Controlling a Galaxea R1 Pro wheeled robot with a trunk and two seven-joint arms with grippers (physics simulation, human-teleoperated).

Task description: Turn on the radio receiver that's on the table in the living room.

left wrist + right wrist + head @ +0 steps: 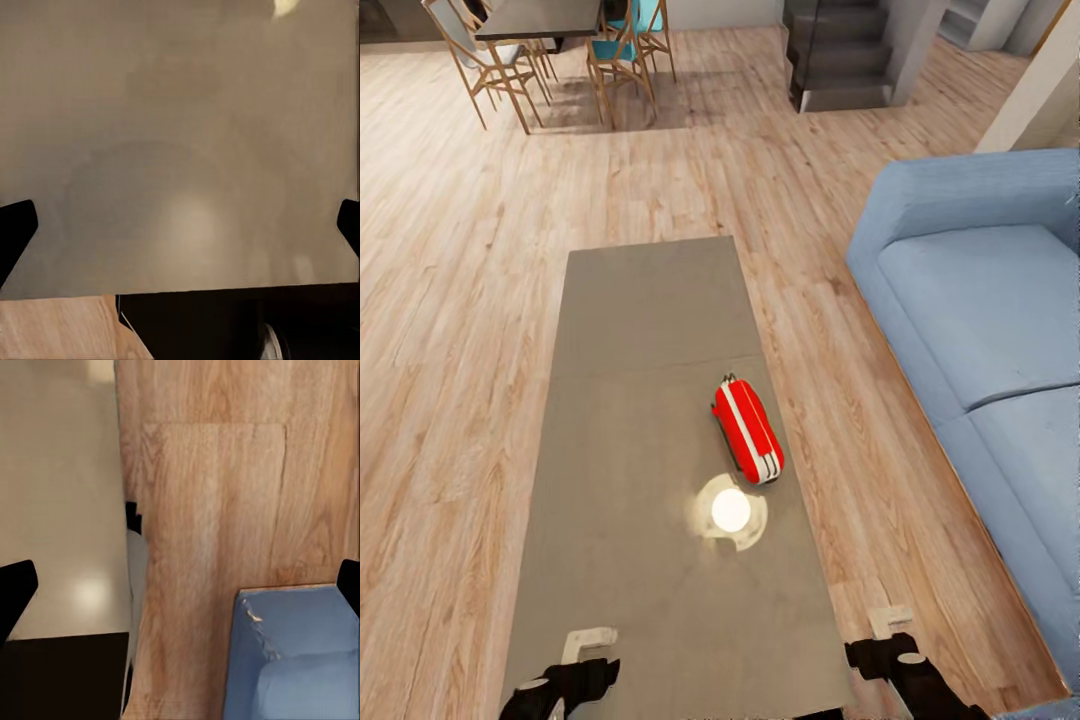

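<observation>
One red, white-banded radio receiver [748, 430] lying on grey table [640, 330]; both grippers' fingers spread wide.

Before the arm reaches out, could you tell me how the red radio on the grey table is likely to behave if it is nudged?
The radio receiver lies lengthwise on the table, so it probably slides rather than tips. Its rounded edges and smooth shell suggest it may skid or swivel on the matte top. It looks small, so likely light.
</observation>
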